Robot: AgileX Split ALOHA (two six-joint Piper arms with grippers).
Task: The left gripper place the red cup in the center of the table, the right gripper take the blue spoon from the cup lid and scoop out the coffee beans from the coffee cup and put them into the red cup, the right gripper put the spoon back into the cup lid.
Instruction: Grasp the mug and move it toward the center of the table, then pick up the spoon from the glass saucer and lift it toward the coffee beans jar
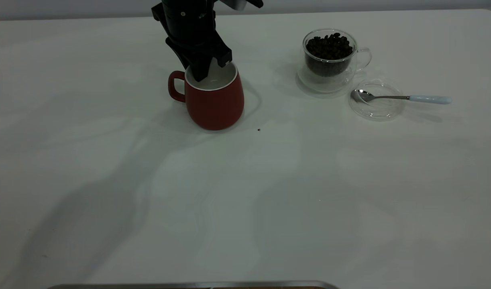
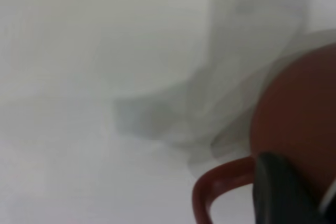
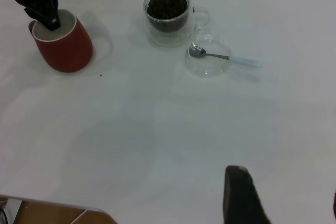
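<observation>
The left gripper (image 1: 207, 70) is opening its jaws at the rim of the red cup (image 1: 215, 100), one finger inside the mouth and one outside, next to the handle. The cup rests on the worktop (image 1: 245, 192), well apart from the glass coffee cup (image 1: 329, 56) full of beans. Just beside the coffee cup sits the clear cup lid (image 1: 375, 106) with the blue spoon (image 1: 406, 97) lying across it.

The fingers still straddle the rim, so the cup could tip or swivel if dragged, and opening while off-vertical could rock it. The right gripper (image 3: 278, 203) hangs well back from the coffee cup; its jaws are part open.
</observation>
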